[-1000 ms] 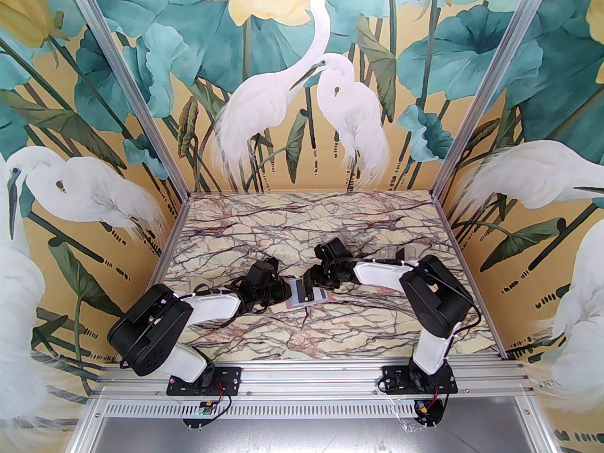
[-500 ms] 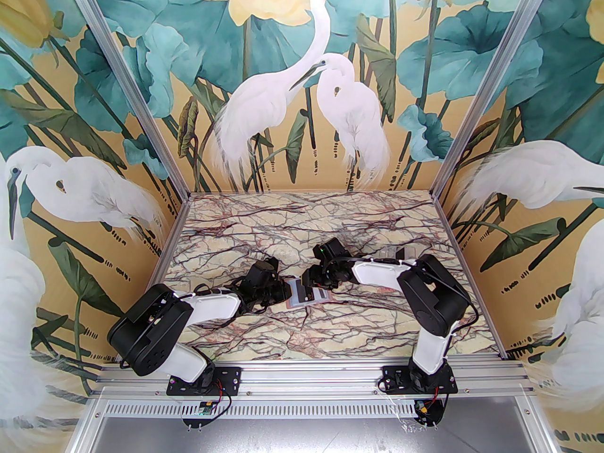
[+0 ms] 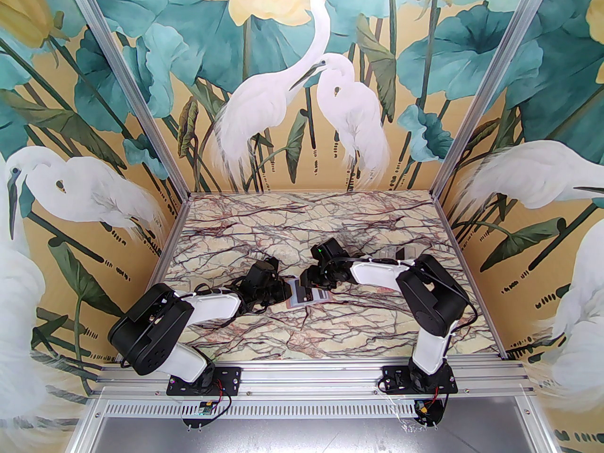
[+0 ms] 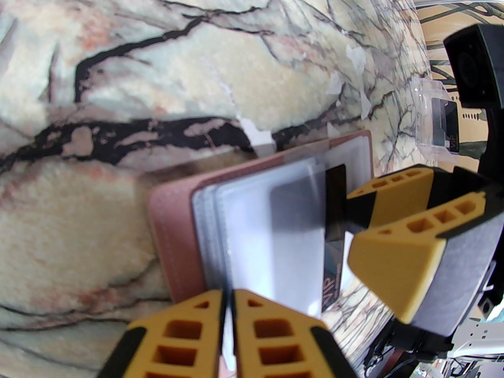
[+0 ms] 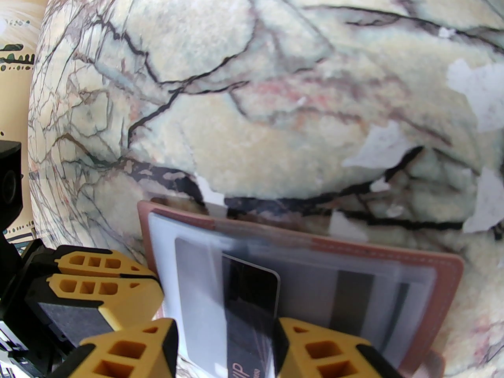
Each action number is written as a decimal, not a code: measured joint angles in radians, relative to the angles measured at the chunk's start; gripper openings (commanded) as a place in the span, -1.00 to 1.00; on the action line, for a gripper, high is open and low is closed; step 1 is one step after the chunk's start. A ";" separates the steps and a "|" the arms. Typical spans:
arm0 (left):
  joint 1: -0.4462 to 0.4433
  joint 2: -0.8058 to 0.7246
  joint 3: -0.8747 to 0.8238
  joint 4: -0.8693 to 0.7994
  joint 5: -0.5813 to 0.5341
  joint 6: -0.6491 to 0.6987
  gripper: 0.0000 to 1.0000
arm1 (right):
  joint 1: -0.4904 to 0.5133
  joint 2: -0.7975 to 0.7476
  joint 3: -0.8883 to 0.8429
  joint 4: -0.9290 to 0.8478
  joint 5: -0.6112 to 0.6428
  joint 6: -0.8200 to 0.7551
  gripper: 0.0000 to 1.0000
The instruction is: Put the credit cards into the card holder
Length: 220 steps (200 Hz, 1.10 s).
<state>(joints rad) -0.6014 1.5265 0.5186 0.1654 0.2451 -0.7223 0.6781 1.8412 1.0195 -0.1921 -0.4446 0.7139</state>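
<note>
The card holder (image 3: 302,303) lies open on the marble table between the two arms, dusty pink outside (image 4: 169,226) with clear sleeves inside (image 5: 433,260). My left gripper (image 4: 228,294) is shut on the edge of one clear sleeve page at the holder's left side (image 3: 286,293). My right gripper (image 5: 226,329) is open, with one finger pushing against the edge of a dark credit card (image 5: 252,297) marked VIP, which is partly slid into a sleeve. In the left wrist view that card (image 4: 335,211) sticks out of the sleeve toward the right gripper's fingers (image 4: 393,246).
A clear plastic case (image 4: 439,126) with another dark card stands on the table at the back right, behind the right arm (image 3: 398,253). White scuffed patches (image 5: 386,148) mark the marble surface beyond the holder. Patterned walls close in the table on three sides.
The right gripper has edged slightly left with the card, toward the holder. The left arm has stayed where it was.
</note>
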 measured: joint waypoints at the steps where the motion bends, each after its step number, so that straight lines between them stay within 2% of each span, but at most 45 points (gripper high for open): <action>1: 0.000 0.000 0.000 0.000 0.000 0.000 -0.70 | 0.000 0.000 0.000 0.000 0.000 0.000 -0.07; 220: 0.000 0.000 0.000 0.001 0.000 -0.003 -0.68 | 0.032 0.019 0.024 -0.007 0.000 0.005 -0.08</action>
<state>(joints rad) -0.6014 1.5265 0.5186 0.1665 0.2451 -0.7258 0.7097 1.8599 1.0439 -0.1993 -0.4446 0.7189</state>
